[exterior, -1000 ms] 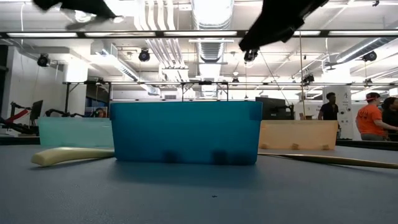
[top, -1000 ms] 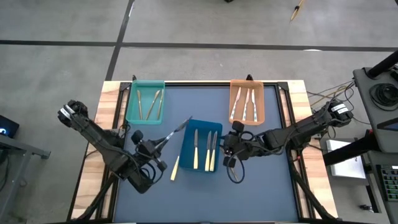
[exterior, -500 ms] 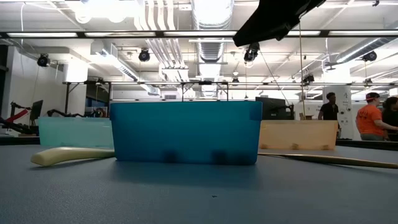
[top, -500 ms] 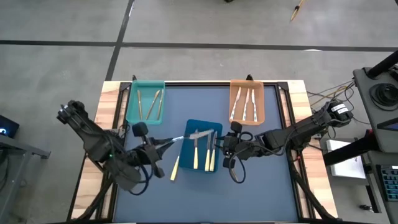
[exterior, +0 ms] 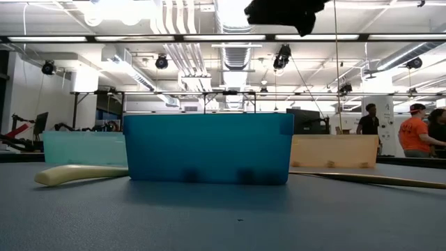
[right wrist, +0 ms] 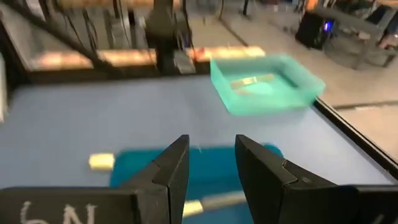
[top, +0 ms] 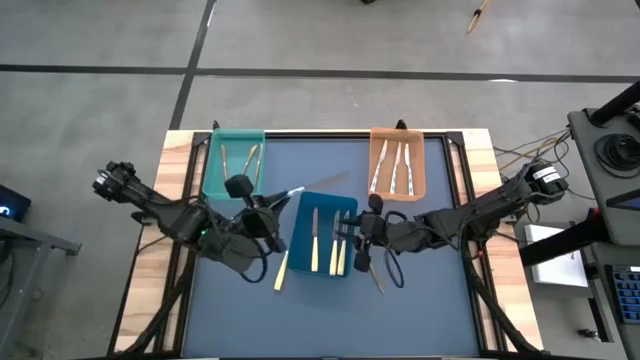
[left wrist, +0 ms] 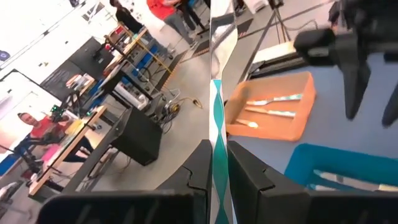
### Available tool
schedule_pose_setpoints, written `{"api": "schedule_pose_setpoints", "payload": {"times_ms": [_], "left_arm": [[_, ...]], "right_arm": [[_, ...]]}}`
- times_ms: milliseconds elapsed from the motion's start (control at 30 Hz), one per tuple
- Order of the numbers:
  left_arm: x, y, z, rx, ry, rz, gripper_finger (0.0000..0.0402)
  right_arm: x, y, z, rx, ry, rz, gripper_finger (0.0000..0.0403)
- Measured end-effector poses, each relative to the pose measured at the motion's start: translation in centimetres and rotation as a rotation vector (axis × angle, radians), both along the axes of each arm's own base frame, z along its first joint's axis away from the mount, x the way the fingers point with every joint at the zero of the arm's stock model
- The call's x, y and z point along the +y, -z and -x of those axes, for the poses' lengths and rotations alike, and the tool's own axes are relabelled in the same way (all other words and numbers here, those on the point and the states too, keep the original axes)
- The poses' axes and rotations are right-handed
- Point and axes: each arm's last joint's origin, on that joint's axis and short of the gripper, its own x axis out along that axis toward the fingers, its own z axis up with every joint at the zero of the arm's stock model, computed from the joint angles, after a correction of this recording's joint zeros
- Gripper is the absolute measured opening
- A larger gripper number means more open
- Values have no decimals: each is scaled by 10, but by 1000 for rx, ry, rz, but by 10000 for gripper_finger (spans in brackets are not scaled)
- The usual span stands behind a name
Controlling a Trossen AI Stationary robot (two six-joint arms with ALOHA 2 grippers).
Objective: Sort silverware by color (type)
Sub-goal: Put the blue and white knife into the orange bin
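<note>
My left gripper (top: 270,205) hovers between the teal tray (top: 234,165) and the blue tray (top: 325,236), shut on a slim silvery utensil (top: 291,194) whose handle is teal and white. My right gripper (top: 348,238) hangs open and empty over the blue tray's right side, and its fingers stand apart in the right wrist view (right wrist: 210,163). Cream-handled utensils (top: 314,240) lie in the blue tray. Gold-tan ones (top: 246,165) lie in the teal tray, and pale silvery ones (top: 395,168) in the orange tray (top: 398,165). One cream-handled utensil (top: 281,269) lies flat on the mat left of the blue tray. My left gripper pinches the silvery utensil between its two fingers (left wrist: 242,171). The handle they hold shows between the fingers. The free metal end (left wrist: 215,102) sticks straight out past the fingertips, along them. The utensil is lifted clear of the table and points toward the far right.
In the low view a gold-tan utensil (exterior: 369,179) lies on the mat to the right of the blue tray (exterior: 208,148). The dark mat near the front edge (top: 330,320) is open. People stand in the room beyond the table (exterior: 418,129).
My left gripper has carried the utensil toward the far edge and turned, so its metal end has swung off the blue tray past the tray's far edge. My right gripper has risen a little, still over the blue tray's right side.
</note>
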Motion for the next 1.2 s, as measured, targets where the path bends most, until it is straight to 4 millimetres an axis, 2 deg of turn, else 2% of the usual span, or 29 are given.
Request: {"api": "schedule_pose_setpoints", "payload": {"times_ms": [133,300,433,633,933,1200], "left_arm": [[1,20,-5,8,-10,-3,16],[-2,40,-10,-35,-14,17,16],[-2,51,-14,-116,-55,31,16],[-3,61,-19,-243,-71,96,16],[-4,73,-26,-351,-80,163,16],[-10,93,-49,-337,-87,151,17]], "right_arm": [[-1,7,3,-203,9,-109,121],[-8,15,17,-491,11,-300,121],[-15,15,27,-639,-2,-400,121],[-22,12,24,-684,23,-535,133],[-22,-5,17,-710,23,-456,183],[-28,-17,7,-676,63,-387,189]]}}
